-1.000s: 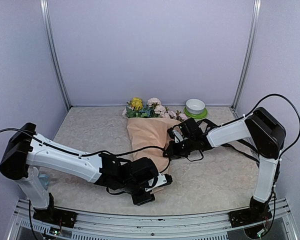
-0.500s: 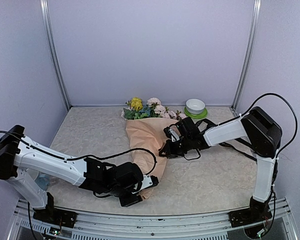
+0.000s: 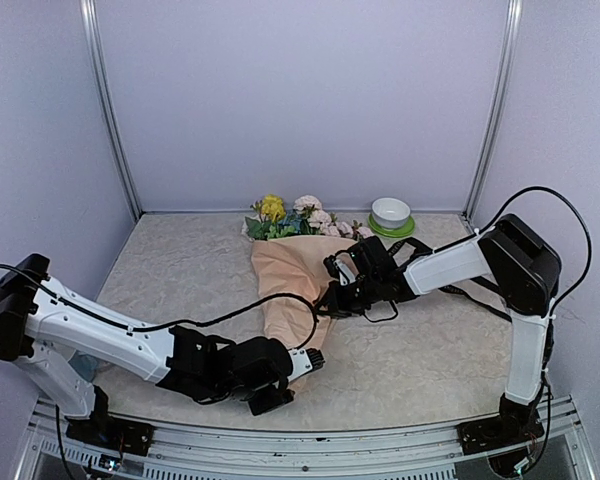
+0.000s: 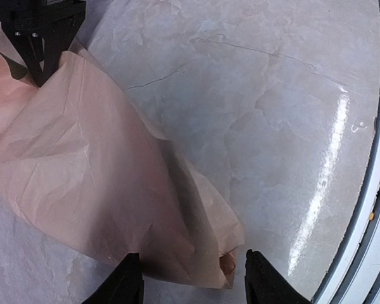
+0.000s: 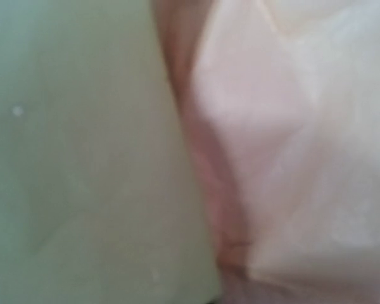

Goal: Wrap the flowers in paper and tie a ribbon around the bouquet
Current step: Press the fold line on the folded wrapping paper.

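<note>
My left claw (image 4: 191, 258) has barely moved and now stands released, astride the tail of the bouquet (image 3: 295, 280) lying on the surface (image 3: 420, 350). My right claw (image 3: 328, 298), clenched, stays at its right flank. It looks wrapped, I judge, with no ribbon tied yet.

no legible text, labels or numbers

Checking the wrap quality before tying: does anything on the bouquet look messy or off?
Yes. The peach paper cone is creased, and its narrow end by the left gripper is crumpled and loosely folded rather than tight. Nothing is tied around it. The flowers look intact.
</note>
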You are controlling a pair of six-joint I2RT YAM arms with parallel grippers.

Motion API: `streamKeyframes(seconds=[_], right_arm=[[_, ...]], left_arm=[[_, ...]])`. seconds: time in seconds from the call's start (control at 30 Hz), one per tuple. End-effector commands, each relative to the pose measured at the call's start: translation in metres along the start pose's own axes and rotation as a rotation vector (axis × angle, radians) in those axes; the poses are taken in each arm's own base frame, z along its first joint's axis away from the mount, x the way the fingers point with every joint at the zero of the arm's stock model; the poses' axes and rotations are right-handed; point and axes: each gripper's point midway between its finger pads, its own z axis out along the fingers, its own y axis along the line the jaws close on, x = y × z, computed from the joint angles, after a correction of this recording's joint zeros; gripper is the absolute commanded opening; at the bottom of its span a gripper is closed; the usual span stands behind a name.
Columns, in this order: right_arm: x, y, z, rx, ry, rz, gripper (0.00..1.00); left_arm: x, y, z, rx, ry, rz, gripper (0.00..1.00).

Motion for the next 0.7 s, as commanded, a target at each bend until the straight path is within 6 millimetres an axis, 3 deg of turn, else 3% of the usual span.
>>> streamKeyframes(seconds=[0.0, 0.1, 0.27, 0.4, 0.57, 0.67], right_arm=[[-0.001, 0.005, 0.000, -0.007, -0.014, -0.011, 0.00], [-0.002, 0.005, -0.001, -0.003, -0.018, -0.014, 0.00], [-0.002, 0.004, -0.003, 0.006, -0.021, -0.015, 0.00], [-0.004, 0.003, -0.004, 0.011, -0.028, -0.013, 0.00], [-0.007, 0.003, -0.005, 0.010, -0.033, -0.014, 0.00], [-0.009, 0.001, -0.007, 0.011, -0.041, -0.009, 0.00]], left_arm=[[-0.028, 0.002, -0.005, -0.032, -0.082, -0.036, 0.55], [-0.036, 0.000, -0.009, -0.024, -0.119, -0.050, 0.58], [-0.020, 0.011, 0.006, -0.117, -0.068, -0.043, 0.57], [-0.014, 0.020, 0.011, -0.192, -0.035, -0.024, 0.30], [-0.006, 0.015, 0.013, -0.188, -0.014, 0.007, 0.00], [-0.002, 0.005, 0.012, -0.138, 0.003, 0.035, 0.00]])
